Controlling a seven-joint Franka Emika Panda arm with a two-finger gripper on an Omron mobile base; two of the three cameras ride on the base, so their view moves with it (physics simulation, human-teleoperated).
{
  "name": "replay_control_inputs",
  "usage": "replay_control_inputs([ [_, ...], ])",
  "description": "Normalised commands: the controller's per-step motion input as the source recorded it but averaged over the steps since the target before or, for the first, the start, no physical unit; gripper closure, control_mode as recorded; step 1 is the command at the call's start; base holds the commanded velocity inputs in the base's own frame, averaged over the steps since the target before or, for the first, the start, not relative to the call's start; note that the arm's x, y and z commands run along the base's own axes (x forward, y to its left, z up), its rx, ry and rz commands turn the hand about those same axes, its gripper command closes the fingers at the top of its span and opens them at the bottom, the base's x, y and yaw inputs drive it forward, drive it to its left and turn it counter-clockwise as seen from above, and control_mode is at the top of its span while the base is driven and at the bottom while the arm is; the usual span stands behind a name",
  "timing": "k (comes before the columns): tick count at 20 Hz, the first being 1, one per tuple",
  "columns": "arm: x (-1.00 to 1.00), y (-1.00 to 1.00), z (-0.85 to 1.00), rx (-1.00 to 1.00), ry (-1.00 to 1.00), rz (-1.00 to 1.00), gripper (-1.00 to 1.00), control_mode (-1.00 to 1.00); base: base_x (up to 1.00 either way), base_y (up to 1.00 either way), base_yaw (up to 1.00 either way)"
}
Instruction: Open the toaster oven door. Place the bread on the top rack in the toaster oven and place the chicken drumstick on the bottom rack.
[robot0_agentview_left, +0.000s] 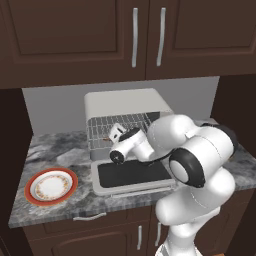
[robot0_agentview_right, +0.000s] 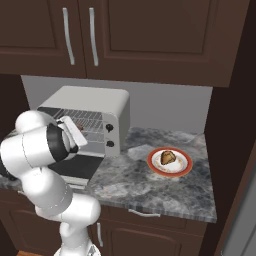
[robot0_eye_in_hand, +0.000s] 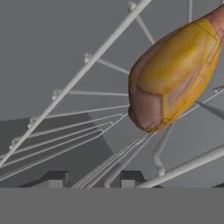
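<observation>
Zero readable text, brands or labels anywhere. Toaster oven (robot0_agentview_left: 125, 102) is a boxy off-white shell with a rounded top, sitting on the grey marbled stone counter (robot0_agentview_left: 55, 155) against the grey backsplash; two dark knobs (robot0_agentview_right: 109, 135) on its side panel. Toaster oven door (robot0_agentview_left: 131, 175) is dropped flat toward the front — pale frame, black glass pane. Thin silver wire racks show in the cavity; top rack (robot0_agentview_left: 117, 122) is clear in the left base view, bottom rack (robot0_agentview_right: 95, 134) mostly behind the arm.

Gripper (robot0_agentview_left: 114, 133) sits at the oven mouth among the rack wires. Chicken drumstick (robot0_eye_in_hand: 175, 74) — glossy golden-brown, rounded meaty end — lies on wire rods just ahead of the dark fingertips (robot0_eye_in_hand: 54, 178), apart from them; which rack, cannot tell. Jaw state: cannot tell from the views, nothing seen between the tips.

Round plate (robot0_agentview_left: 51, 185), red rim with patterned band, left of the oven. Second like plate (robot0_agentview_right: 170, 162) to the right carries the browned bread (robot0_agentview_right: 167, 158). Dark wood cabinets (robot0_agentview_left: 125, 35) above, slim metal bar handles.
</observation>
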Motion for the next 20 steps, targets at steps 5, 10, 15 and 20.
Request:
replay_control_inputs([
  [5, -0.01, 0.07, 0.20, 0.08, -0.14, 0.00, 1.00, -1.00, 0.00, 0.00, 0.00],
  [10, -0.09, 0.07, 0.27, 0.15, -0.04, -0.03, 1.00, -1.00, 0.00, 0.00, 0.00],
  [15, -0.12, 0.10, 0.28, 0.21, 0.02, -0.09, 1.00, -1.00, 0.00, 0.00, 0.00],
  [20, -0.23, 0.08, 0.15, 0.21, 0.05, -0.09, 1.00, -1.00, 0.00, 0.00, 0.00],
])
